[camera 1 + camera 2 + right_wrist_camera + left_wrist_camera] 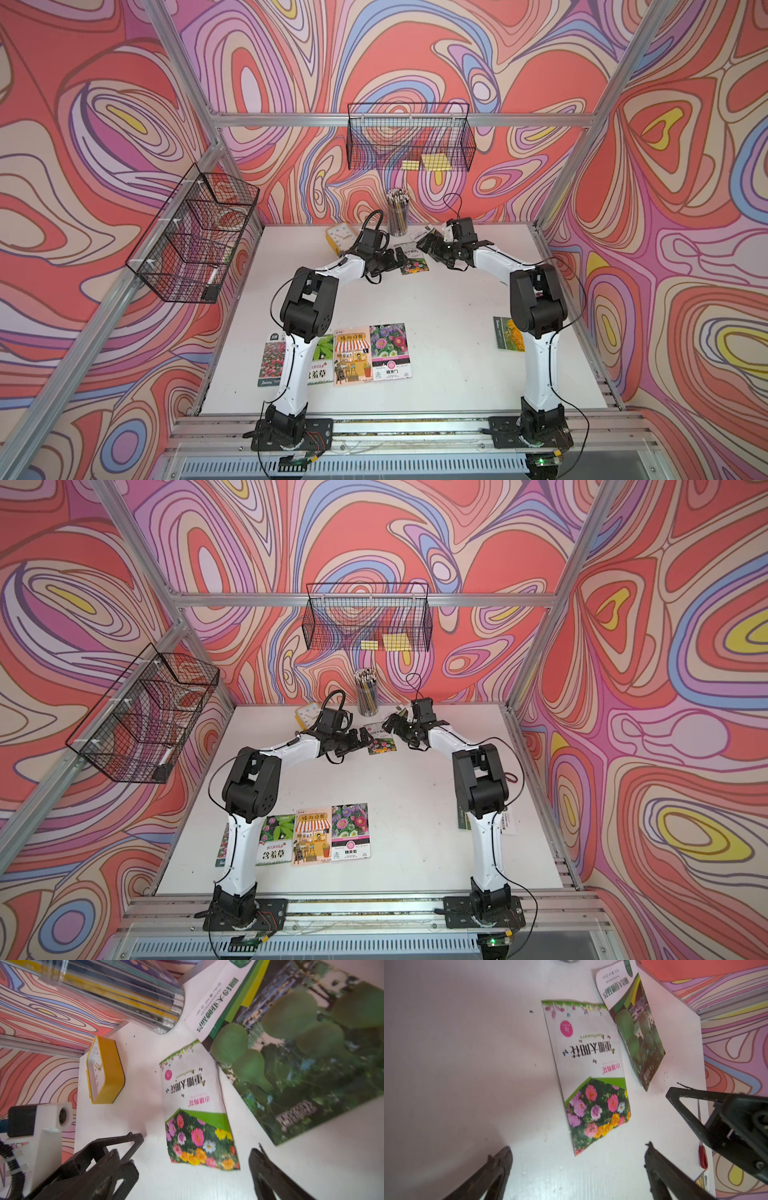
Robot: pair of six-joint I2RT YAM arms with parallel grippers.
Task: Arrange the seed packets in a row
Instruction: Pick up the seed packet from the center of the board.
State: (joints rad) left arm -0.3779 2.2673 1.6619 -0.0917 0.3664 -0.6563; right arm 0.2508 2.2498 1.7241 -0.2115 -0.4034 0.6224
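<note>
Hovering wide open, left gripper point(577, 1150) and right gripper point(187, 1154), glossy white flower-printed seed packet point(587, 1076) flat between them, green gourd-printed packet point(291, 1053) just beyond

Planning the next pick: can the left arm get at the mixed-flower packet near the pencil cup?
Probably yes: the open left end effector is right beside the mixed-flower packet, lying flat and uncovered.

packet row point(351, 357) at front, clock point(338, 237) behind

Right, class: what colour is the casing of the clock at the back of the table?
Yellow. The clock shows best in the right wrist view.
</note>
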